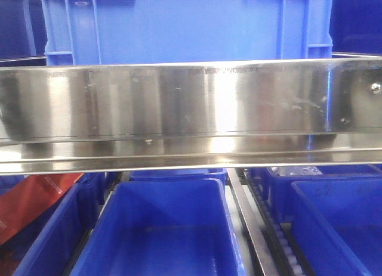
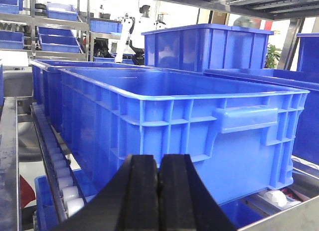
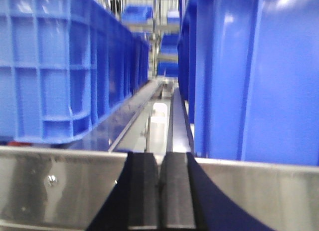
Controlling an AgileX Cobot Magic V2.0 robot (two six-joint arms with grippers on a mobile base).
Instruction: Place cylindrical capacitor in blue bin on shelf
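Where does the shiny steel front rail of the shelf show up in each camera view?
Front view: the steel rail spans the full width, across the middle.
Left wrist view: only a sliver at the bottom right corner.
Right wrist view: a band along the bottom, behind the shut right tool.
Shared landmark: the blue bins.

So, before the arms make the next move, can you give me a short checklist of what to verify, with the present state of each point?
1. Left gripper empty: ok, its jaws are shut with nothing between them.
2. Right gripper empty: ok, shut, nothing between its jaws.
3. Cylindrical capacitor located: not ok, it shows in no view.
4. Blue bin ready to receive: ok, it sits open-topped on the shelf ahead of the left gripper; whether anything lies inside, cannot tell.
5. Right gripper clear of the shelf's steel rail: cannot tell, the rail lies directly behind the fingers.
6. Front view of the lower bin: ok, its visible inside looks bare.
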